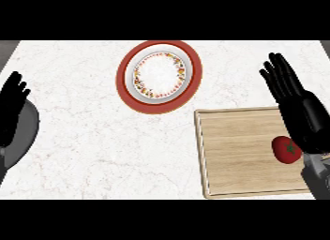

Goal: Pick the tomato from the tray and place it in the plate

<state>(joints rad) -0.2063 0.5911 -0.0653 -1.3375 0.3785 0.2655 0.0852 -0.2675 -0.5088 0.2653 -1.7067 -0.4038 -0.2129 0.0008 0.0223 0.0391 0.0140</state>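
A red tomato with a green stem lies on the wooden tray at the right, near the tray's right side. My right hand is open with straight fingers pointing up, just right of and above the tomato, partly covering its right edge. A white plate with a wide red rim and a speckled inner ring sits at the counter's far middle, apart from the tray. My left hand rests open at the left edge, fingers up.
A dark grey round object lies at the left edge, mostly behind my left hand. White marble counter stretches between the plate, the tray and the left hand.
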